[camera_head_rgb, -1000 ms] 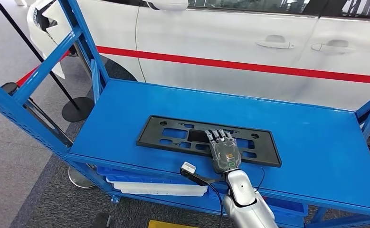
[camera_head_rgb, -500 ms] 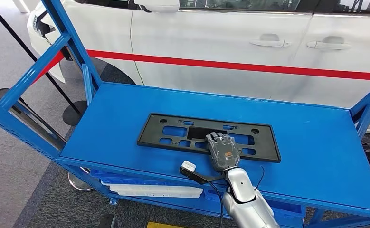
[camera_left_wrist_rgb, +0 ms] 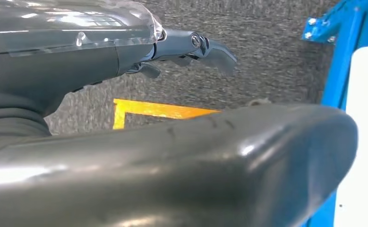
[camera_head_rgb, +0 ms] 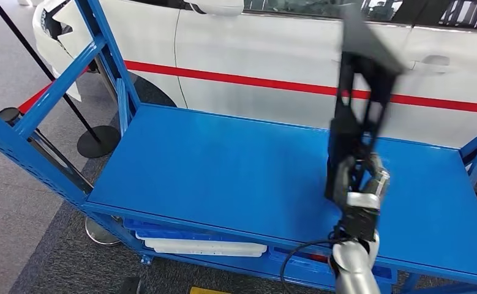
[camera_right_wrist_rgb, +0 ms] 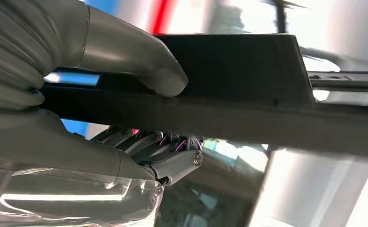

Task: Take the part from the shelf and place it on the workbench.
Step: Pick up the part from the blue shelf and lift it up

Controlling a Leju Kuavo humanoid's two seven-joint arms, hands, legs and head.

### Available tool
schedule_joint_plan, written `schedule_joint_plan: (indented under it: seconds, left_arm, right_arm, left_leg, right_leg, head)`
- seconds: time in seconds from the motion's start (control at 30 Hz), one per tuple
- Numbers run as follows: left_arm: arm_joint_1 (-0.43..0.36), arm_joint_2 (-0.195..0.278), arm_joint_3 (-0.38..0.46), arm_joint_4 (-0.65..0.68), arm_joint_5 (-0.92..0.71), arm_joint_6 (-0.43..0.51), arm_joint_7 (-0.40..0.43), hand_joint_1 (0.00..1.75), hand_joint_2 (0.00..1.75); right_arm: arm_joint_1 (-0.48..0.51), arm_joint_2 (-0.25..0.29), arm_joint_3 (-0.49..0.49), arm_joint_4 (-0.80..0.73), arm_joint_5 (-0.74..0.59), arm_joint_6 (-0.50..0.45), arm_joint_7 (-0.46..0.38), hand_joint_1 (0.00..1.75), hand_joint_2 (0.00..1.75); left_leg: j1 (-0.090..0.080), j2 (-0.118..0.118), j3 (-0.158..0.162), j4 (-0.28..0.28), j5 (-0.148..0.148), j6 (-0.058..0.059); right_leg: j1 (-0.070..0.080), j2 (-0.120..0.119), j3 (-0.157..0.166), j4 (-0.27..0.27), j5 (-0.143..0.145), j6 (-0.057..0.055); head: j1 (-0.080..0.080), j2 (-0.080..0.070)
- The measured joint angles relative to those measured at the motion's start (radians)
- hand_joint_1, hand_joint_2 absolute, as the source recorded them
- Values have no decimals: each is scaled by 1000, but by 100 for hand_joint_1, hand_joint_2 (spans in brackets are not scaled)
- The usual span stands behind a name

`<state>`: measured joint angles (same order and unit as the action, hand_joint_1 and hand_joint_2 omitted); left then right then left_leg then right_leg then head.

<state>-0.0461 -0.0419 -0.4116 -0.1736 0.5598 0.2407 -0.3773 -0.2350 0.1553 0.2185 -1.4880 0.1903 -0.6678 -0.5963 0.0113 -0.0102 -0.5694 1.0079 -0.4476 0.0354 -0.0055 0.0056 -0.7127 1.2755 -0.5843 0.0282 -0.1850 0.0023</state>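
The part, a long black plastic frame, is no longer flat on the blue shelf: half a second ago it lay centre frame with the right hand pressed on its near edge, and now it stands nearly on end at right of centre, its top reaching the upper edge of the head view in front of the white car. The shelf top where it lay is bare blue. So the pick looks done and the carry is starting (placing on the workbench is still to come, and no workbench is visible here). The right hand sits at lower right of centre, silver forearm rising from the bottom edge, wrist turned so the part points up and slightly away. In the right wrist view the grey thumb presses on one face of the black bar and the darker fingers curl under the other side, so the grip is a closed clamp on the part's lower end. The left hand hangs low over grey carpet with a yellow floor line behind it; its fingers are open and hold nothing.
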Motion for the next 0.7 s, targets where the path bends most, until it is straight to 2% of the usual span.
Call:
schedule_joint_plan:
  seconds: [0.03, 0.07, 0.1, 0.13, 0.2, 0.23, 0.33, 0.37, 0.43, 0.5, 0.53, 0.57, 0.6, 0.63, 0.7]
  left_arm:
    - [3, 0, 0, 0, 0, 0, 0, 0, 0]
    - [5, 0, 0, 0, 0, 0, 0, 0, 0]
    - [6, 0, 0, 0, 0, 1, -1, 0, 0]
    - [6, 0, 0, 0, 0, 2, -1, 0, 0]
    - [5, 0, 0, 0, 1, 7, -4, 0, 0]
    - [4, 0, 0, 0, 2, 10, -5, 0, 0]
    - [3, 1, 0, 0, 7, 19, -11, 0, 0]
    - [3, 1, 0, 0, 11, 23, -14, 0, 0]
    - [3, 3, 0, 0, 17, 30, -19, 0, 0]
    - [4, 3, 1, 0, 19, 35, -23, 0, 0]
    - [4, 3, 2, 0, 23, 36, -27, 0, 0]
    - [4, 3, 4, 0, 30, 36, -32, 0, 0]
    - [5, 3, 8, 0, 39, 36, -37, 0, 0]
    - [5, 3, 12, 0, 50, 35, -40, 0, 0]
    - [5, 4, 22, 0, 68, 37, -38, 0, 0]
  right_arm:
    - [40, -26, 0, -79, -75, 11, -32, 175, 175]
    - [78, -50, -1, -154, -136, 23, -59, 175, 175]
    - [114, -75, -3, -230, -183, 34, -79, 175, 175]
    - [146, -98, -6, -300, -214, 44, -90, 175, 175]
    - [200, -135, -14, -421, -244, 63, -99, 175, 175]
    - [224, -148, -18, -469, -251, 74, -101, 175, 175]
    - [292, -178, -30, -578, -274, 112, -103, 175, 175]
    - [308, -184, -33, -602, -286, 129, -103, 175, 175]
    - [332, -190, -38, -638, -308, 166, -103, 175, 175]
    - [344, -193, -41, -651, -317, 190, -103, 175, 175]
    - [349, -194, -44, -654, -317, 202, -103, 175, 175]
    - [357, -195, -48, -655, -311, 215, -103, 175, 175]
    - [367, -195, -51, -656, -304, 231, -103, 175, 175]
    - [375, -195, -55, -657, -297, 248, -102, 175, 175]
    - [385, -195, -59, -656, -291, 290, -102, 175, 175]
  left_leg:
    - [-1, 0, 0, 1, -2, 1]
    - [-2, 0, 1, 2, -4, 1]
    - [-3, 0, 4, 3, -7, 0]
    - [-3, 0, 7, 5, -11, -1]
    - [-8, 0, 10, 10, -20, -9]
    - [-10, 1, 11, 12, -23, -13]
    - [-10, 2, 13, 12, -31, -27]
    - [-10, 2, 10, 25, -42, -33]
    - [-7, 4, -23, 105, -92, -42]
    - [-4, 4, -80, 228, -148, -49]
    - [-3, 4, -98, 264, -156, -51]
    - [-2, 4, -101, 268, -146, -52]
    - [-2, 4, -86, 234, -119, -51]
    - [-2, 4, -57, 174, -84, -47]
    - [-6, 4, 1, 55, -37, -36]
  right_leg:
    - [0, 0, -20, 34, -5, 1]
    - [0, 0, -20, 29, 12, 1]
    - [0, 0, 1, -18, 46, -1]
    - [0, 0, 35, -90, 86, -5]
    - [3, -1, 94, -213, 133, -14]
    - [5, -1, 106, -240, 137, -19]
    - [5, -2, 111, -250, 134, -35]
    - [4, -3, 113, -254, 135, -40]
    - [0, -5, 118, -259, 135, -51]
    - [1, -5, 119, -259, 134, -56]
    - [2, -5, 120, -258, 133, -57]
    - [2, -5, 120, -256, 132, -58]
    - [2, -5, 121, -255, 130, -57]
    - [3, -5, 121, -253, 129, -57]
    - [5, -4, 121, -251, 129, -53]
  head:
    - [0, 0]
    - [0, 0]
    - [0, 0]
    - [0, 0]
    - [0, 0]
    - [0, 0]
    - [0, 0]
    - [0, 0]
    - [0, 0]
    - [0, 0]
    - [0, 0]
    - [0, 0]
    - [0, 0]
    - [0, 0]
    - [0, 0]
